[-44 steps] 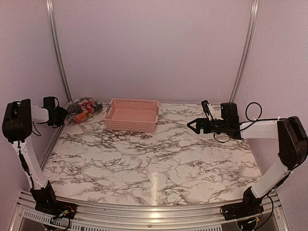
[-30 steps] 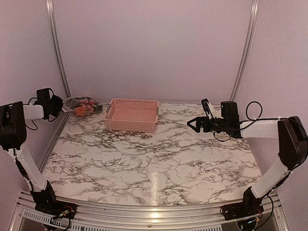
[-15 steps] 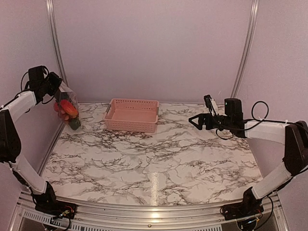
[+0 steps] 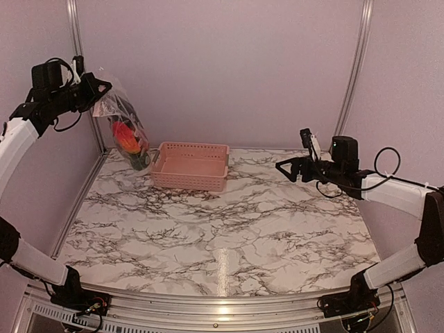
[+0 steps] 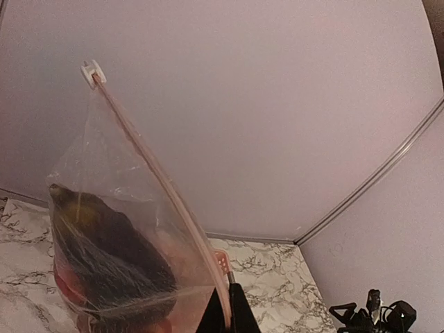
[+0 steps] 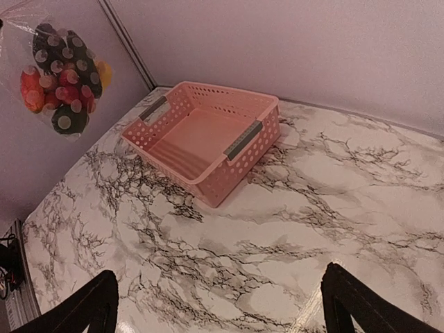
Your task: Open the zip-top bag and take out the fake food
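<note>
The zip-top bag [image 4: 119, 111] is held in the air over the far left corner of the table [image 4: 229, 236]. It is pinched at one end of its zip edge by the left gripper [image 4: 101, 85], whose jaws are pressed together on the plastic. From that pinch the bag hangs down, and the fake food [image 4: 129, 142] is gathered in its lowest part, clear of the marble and just left of the pink basket [image 4: 189, 168]. In the left wrist view the zip strip [image 5: 158, 186] is seen running away from the fingers to a small white slider [image 5: 90, 70] at its other end. The strip appears to be closed along its length, though this cannot be made certain through the crinkled film. The right gripper [image 4: 286, 168] is held well apart, over the right of the table, with jaws spread wide and nothing in them.

The step in hand is judged to be the presenting of the bag for opening. It would be done well if the bag were brought toward the middle, with the zip edge drawn taut so that the slider can be reached by the right gripper. The slider should be taken squarely and drawn along the strip toward the left gripper's pinch, not pulled outward, lest the bag be torn from the hold. The food's weight is best left below the opening, so that nothing is spilled early.
</note>
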You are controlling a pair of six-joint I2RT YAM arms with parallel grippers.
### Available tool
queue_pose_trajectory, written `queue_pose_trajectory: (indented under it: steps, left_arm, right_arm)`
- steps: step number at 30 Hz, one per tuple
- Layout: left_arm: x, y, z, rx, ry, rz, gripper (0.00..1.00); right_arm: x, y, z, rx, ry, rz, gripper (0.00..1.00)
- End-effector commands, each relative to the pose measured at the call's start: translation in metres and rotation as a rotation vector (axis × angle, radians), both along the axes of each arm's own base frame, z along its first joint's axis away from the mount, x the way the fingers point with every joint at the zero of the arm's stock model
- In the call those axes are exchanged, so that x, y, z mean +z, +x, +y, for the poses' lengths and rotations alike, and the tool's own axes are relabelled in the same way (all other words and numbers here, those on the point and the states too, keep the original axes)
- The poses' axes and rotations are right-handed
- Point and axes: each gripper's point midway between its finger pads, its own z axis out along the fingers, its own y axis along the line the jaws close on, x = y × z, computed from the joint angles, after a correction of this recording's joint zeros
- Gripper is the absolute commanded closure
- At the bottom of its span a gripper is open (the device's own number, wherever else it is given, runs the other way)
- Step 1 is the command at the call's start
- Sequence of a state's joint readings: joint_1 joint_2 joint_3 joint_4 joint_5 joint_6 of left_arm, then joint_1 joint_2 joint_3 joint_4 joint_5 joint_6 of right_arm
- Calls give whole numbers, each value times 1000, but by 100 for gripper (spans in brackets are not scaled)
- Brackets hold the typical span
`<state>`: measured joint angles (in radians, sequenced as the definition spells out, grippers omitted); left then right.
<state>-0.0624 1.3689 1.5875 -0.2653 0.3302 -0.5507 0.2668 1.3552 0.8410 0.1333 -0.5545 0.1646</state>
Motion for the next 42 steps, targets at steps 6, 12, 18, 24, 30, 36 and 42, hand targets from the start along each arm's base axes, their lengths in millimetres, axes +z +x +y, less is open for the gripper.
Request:
queue_pose_trajectory:
  steps: [6,12,18,24,30,36,42]
  left_arm:
    - [5,-49,-122,-496,129,-23,100]
    - [-37,-74,-191,-651,436,20,100]
    - [-63,-115,-226,-815,659,-80,100]
    - [-116,-141,-259,-931,982,-178,100]
    - [-145,-141,-274,-926,1300,-323,100]
    - [-136,-144,-285,-789,1371,-574,100]
    - [-143,-147,-283,-768,1362,-616,100]
  right_arm:
    - [45,-9,7,42,45,-82,1]
    - [56,-19,10,79,55,-119,1]
    - [70,-34,14,140,73,-187,1]
    - [78,-51,23,246,112,-246,5]
    - [77,-70,33,369,144,-291,9]
    - [78,-102,57,531,135,-371,13]
    - [69,-128,83,621,105,-421,17]
